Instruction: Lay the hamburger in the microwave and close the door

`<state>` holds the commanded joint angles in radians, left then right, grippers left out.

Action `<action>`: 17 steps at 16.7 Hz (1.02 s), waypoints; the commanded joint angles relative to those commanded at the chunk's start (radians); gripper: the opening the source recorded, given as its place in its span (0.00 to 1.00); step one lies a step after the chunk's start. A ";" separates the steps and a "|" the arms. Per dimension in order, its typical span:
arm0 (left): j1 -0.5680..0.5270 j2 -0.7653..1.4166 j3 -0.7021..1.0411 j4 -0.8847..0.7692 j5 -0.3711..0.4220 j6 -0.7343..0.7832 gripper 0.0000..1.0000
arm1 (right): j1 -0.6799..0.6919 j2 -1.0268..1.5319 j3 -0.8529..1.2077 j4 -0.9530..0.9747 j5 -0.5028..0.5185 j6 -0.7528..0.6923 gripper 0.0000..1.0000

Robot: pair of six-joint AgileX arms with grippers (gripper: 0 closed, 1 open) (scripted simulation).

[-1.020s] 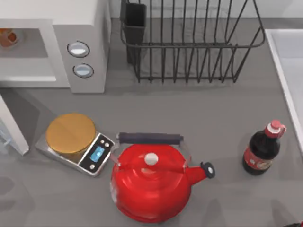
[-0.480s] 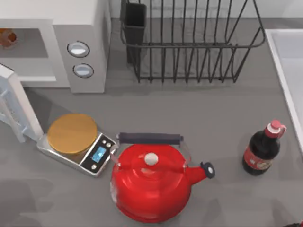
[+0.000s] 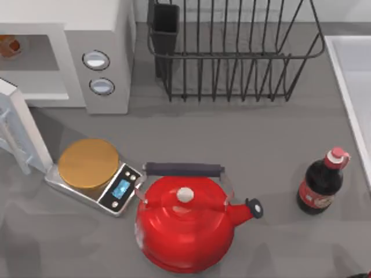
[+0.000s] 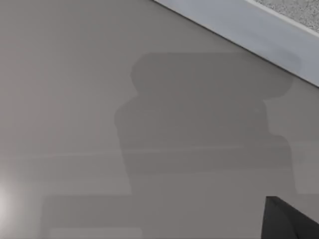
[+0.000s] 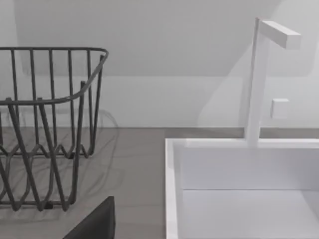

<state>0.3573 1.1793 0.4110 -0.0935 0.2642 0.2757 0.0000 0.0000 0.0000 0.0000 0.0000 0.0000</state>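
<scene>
Near the left edge the door stands part-open with its near end just beside the scale, risking a snag; further back the hamburger sits inside the microwave; hand state: cannot tell.

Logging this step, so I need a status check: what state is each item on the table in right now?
hamburger: inside the microwave cavity, at the top view's left edge.
microwave: cavity exposed.
door: partly open, swung out from the front.
scale: display lit, plate bare.
red kettle: upright, lid on.
dark bottle: upright, red cap on.
dish rack: holds nothing visible.
</scene>
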 joint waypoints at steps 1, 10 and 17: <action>-0.065 -0.022 -0.014 0.002 -0.035 -0.041 0.00 | 0.000 0.000 0.000 0.000 0.000 0.000 1.00; -0.284 -0.123 -0.069 0.017 -0.190 -0.214 0.00 | 0.000 0.000 0.000 0.000 0.000 0.000 1.00; -0.292 0.054 0.049 0.089 -0.192 -0.216 0.00 | 0.000 0.000 0.000 0.000 0.000 0.000 1.00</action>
<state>0.0648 1.2329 0.4598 -0.0047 0.0725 0.0600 0.0000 0.0000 0.0000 0.0000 0.0000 0.0000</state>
